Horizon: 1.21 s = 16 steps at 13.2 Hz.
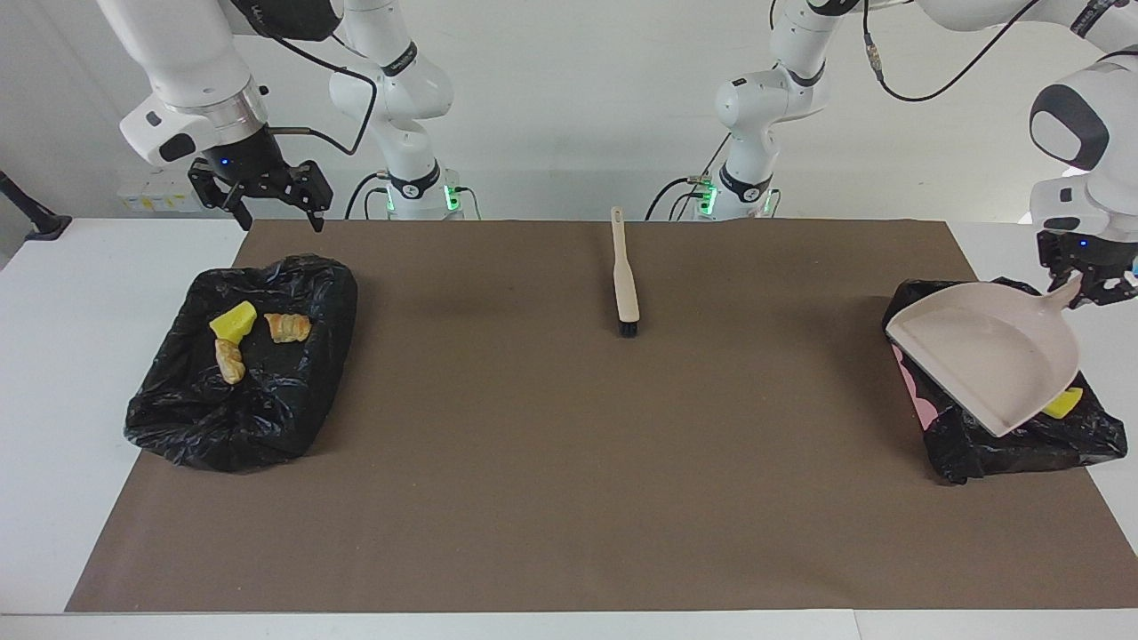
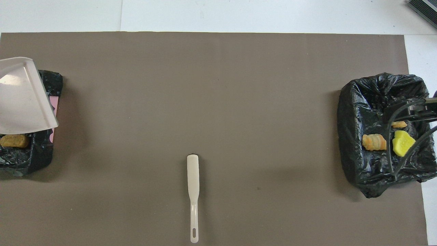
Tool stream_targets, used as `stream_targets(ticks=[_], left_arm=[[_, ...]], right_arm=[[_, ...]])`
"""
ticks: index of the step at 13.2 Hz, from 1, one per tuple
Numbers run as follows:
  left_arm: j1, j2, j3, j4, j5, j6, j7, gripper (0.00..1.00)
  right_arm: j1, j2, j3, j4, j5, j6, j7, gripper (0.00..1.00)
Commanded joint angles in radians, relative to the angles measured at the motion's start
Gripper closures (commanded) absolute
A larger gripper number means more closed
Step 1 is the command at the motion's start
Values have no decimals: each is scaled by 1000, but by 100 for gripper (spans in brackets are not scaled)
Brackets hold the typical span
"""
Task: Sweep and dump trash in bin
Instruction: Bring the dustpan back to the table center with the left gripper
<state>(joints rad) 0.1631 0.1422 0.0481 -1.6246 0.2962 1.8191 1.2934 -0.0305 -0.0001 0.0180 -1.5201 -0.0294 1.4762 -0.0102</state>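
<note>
Holding the beige dustpan (image 1: 987, 356) by its handle, the left gripper (image 1: 1086, 286) hangs at the left arm's end of the table, its fingers closed on the handle's tip. The pan is tilted over a black-lined bin (image 1: 1013, 436) there, its wide lip pointing toward the middle of the table, and its scoop looks bare. A pink panel of the bin shows under the pan's edge.

Trash is visible in that bin in two places: a yellow sponge chunk (image 1: 1064, 404) peeks out beneath the pan in the facing view, and an orange-brown bread-like piece (image 2: 14, 140) lies beside the pan's nearer edge in the overhead view.

At the right arm's end sits a second black-lined bin (image 1: 240, 364). Three bits rest in it: a yellow sponge bit (image 1: 233, 322) and two bread-like pieces (image 1: 288, 327), close together near its middle. The right gripper (image 1: 267, 197) hovers high above this bin, fingers spread apart and holding nothing.

The brush (image 1: 624, 277) lies flat on the brown mat (image 1: 569, 498) midway between the bins, close to the robots, its dark bristles pointing away from them and its handle with the hanging hole toward them. Neither gripper touches it.

The black bands on the arms' joints carry small lettering that cannot be read.
</note>
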Motion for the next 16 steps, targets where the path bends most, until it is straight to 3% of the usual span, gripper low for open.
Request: stream_targets(ticks=[1, 4, 7, 11, 16], left_arm=[[-141, -36, 12, -70, -70, -32, -337, 100], [-259, -21, 13, -63, -213, -27, -663, 100], [-370, 14, 13, -32, -316, 0, -970, 100], [-558, 195, 13, 99, -322, 54, -1389, 100], [-698, 335, 9, 170, -325, 196, -1663, 100]], right_arm=[[-14, -11, -4, 8, 28, -16, 16, 0], [-11, -20, -55, 15, 31, -23, -17, 0], [-2, -34, -52, -5, 31, -21, 1, 0], [8, -63, -49, -46, 31, -16, 13, 0], [8, -60, -46, -41, 26, -17, 9, 0]])
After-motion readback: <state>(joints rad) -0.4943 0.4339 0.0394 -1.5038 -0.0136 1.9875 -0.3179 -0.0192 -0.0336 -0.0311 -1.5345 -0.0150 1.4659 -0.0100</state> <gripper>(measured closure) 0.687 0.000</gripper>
